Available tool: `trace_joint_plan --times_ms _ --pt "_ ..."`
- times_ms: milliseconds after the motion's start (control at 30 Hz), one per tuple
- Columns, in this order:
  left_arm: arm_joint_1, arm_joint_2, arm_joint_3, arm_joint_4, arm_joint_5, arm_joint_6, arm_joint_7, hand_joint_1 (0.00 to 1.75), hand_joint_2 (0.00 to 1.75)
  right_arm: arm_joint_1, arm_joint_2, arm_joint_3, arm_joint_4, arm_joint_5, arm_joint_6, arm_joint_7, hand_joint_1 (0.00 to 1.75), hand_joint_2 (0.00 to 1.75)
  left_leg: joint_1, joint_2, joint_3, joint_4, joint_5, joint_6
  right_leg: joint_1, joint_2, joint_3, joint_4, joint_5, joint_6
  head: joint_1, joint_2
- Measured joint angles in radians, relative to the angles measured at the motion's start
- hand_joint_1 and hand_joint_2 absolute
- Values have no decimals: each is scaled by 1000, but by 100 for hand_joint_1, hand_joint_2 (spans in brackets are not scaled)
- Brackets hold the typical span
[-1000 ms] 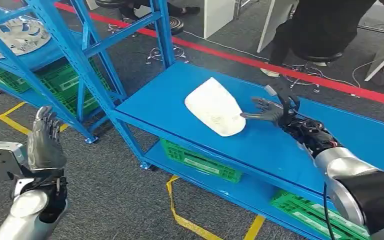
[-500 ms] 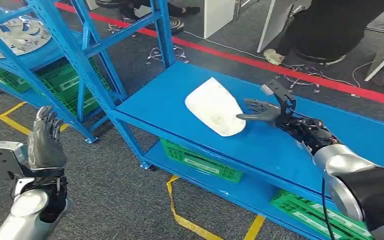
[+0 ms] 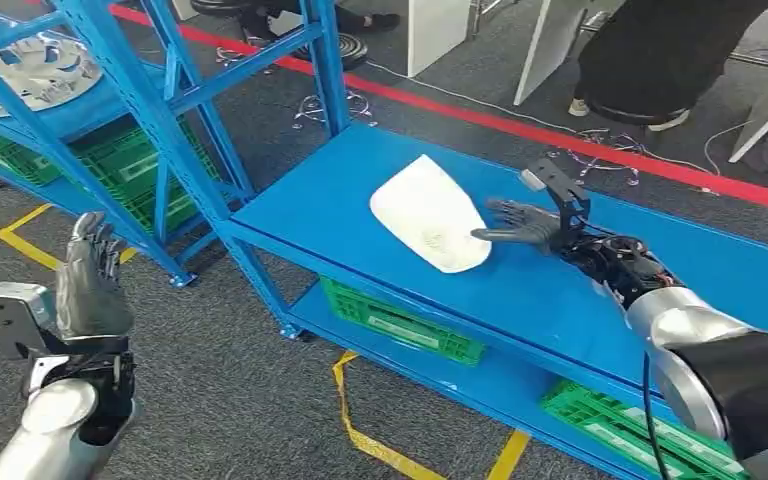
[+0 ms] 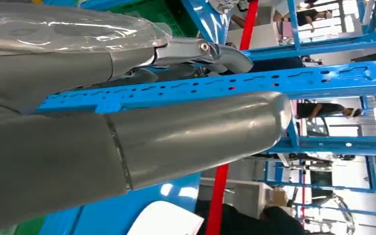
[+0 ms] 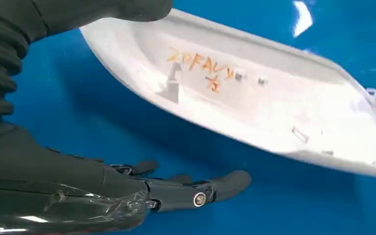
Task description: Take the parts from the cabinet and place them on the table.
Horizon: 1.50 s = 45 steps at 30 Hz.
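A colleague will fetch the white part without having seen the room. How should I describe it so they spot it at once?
Find the long blue table beside the blue cabinet. The white part lies on its top, near the cabinet end, with the right robot hand open beside it. It is a smooth, curved shell with orange handwriting inside, unlike the green crates below.

Part [image 3: 430, 215] on table [image 3: 320, 200], cabinet [image 3: 150, 110] to its left.

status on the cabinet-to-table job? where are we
Done: one white part lies on the blue table. In hand: nothing. The right hand is beside the part with fingers spread, thumb over its rim in the right wrist view; the left hand is raised and holds nothing. Left: another white part sits on the blue cabinet shelf.
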Motion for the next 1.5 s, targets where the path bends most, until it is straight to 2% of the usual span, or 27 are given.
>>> trace_joint_plan --times_ms 267,433,833,1233,1500 --pt "-4 0 0 6 3 -2 -5 0 0 -24 14 22 10 -18 48 -5 0 175 0 0 0 0 0 0 0 0 0 0 0 0 0 0" --pt "-4 0 0 10 3 -6 -11 0 0 -49 18 27 25 -48 75 64 0 175 0 0 0 0 0 0 0 0 0 0 0 0 0 0" --pt "-12 -2 0 37 2 -21 -29 0 0 -98 35 37 62 -50 98 86 0 175 0 0 0 0 0 0 0 0 0 0 0 0 0 0" --pt "-20 -2 0 47 1 -28 -29 0 0 -105 40 47 81 -48 69 113 0 175 0 0 0 0 0 0 0 0 0 0 0 0 0 0" --pt "-21 -2 0 48 -4 -20 -24 0 0 -105 40 47 91 -52 -27 101 0 175 0 0 0 0 0 0 0 0 0 0 0 0 0 0"
